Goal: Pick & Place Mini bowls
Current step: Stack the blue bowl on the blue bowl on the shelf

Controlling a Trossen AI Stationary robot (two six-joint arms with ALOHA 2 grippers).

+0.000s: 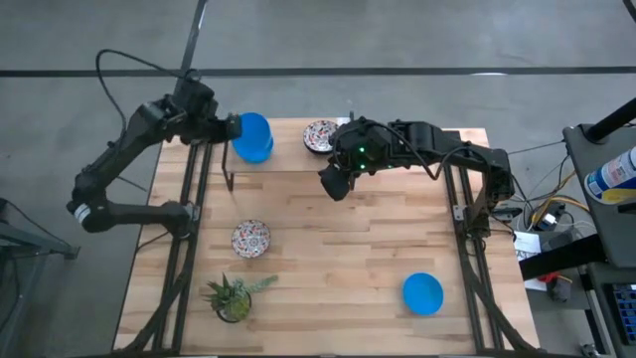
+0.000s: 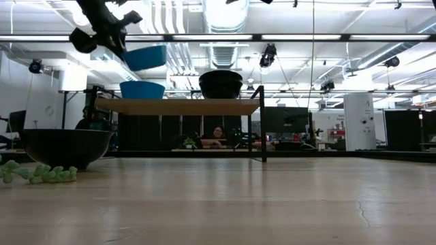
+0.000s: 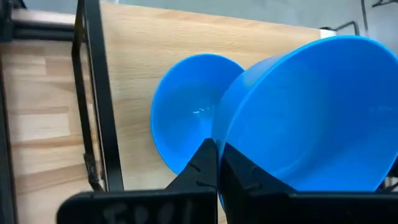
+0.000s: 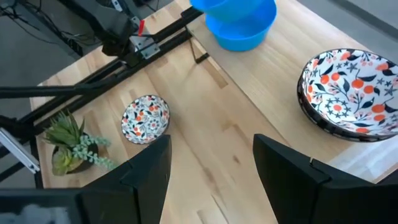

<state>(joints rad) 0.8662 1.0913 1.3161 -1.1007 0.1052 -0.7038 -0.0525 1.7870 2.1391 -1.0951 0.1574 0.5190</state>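
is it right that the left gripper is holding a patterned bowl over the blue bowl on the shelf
Not quite: the left gripper holds a plain blue bowl, not a patterned one, over the other blue bowl on the shelf. The left wrist view shows it.

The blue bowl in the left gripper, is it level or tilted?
Tilted. The held blue bowl leans above another blue bowl, its rim pinched by the left gripper.

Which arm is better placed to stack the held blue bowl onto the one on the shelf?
Left. Its gripper already grips the blue bowl just above the shelf's blue bowl; the right gripper is open and empty.
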